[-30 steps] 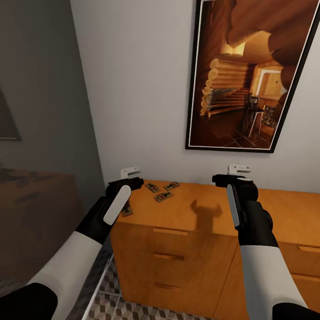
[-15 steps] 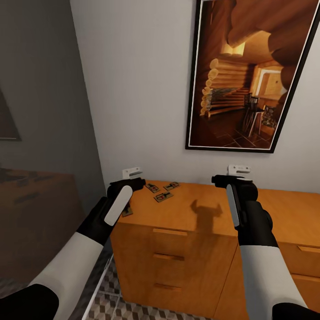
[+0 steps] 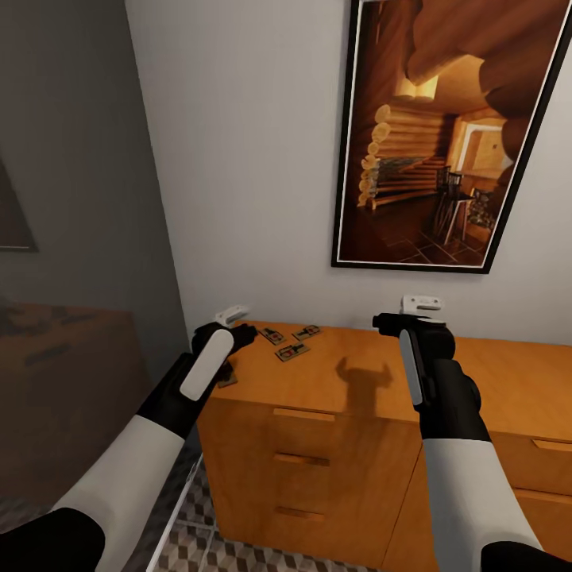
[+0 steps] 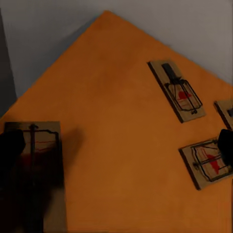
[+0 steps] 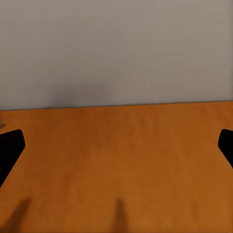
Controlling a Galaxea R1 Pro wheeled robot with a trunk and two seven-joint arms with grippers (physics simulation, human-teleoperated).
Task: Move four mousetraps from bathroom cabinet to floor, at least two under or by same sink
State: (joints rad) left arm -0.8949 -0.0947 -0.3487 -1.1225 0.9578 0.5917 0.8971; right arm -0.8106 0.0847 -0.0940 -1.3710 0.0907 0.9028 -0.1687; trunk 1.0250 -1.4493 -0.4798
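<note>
The orange-brown cabinet (image 3: 334, 381) stands against the white wall. On the left end of its top lie three mousetraps (image 3: 272, 334) (image 3: 306, 331) (image 3: 291, 350) in a cluster. Another mousetrap (image 3: 226, 375) lies near the front left corner, half hidden by my left wrist. My left gripper (image 3: 237, 324) hovers open above that corner. In the left wrist view, three mousetraps (image 4: 177, 91) (image 4: 208, 162) lie ahead and one mousetrap (image 4: 34, 160) sits in shadow by a fingertip (image 4: 9, 148). My right gripper (image 3: 405, 312) hangs open and empty over the cabinet's middle (image 5: 116, 160). The bathroom sink is out of view.
A large framed picture (image 3: 445, 135) of a log cabin hangs above the cabinet. A grey wall or panel (image 3: 79, 199) closes the left side. Cube-patterned bathroom floor (image 3: 238, 552) shows below the cabinet's drawers (image 3: 306, 459).
My left gripper has tipped forward and moved slightly over the cabinet's corner. The right gripper has shifted a little left. The mousetraps have not moved.
</note>
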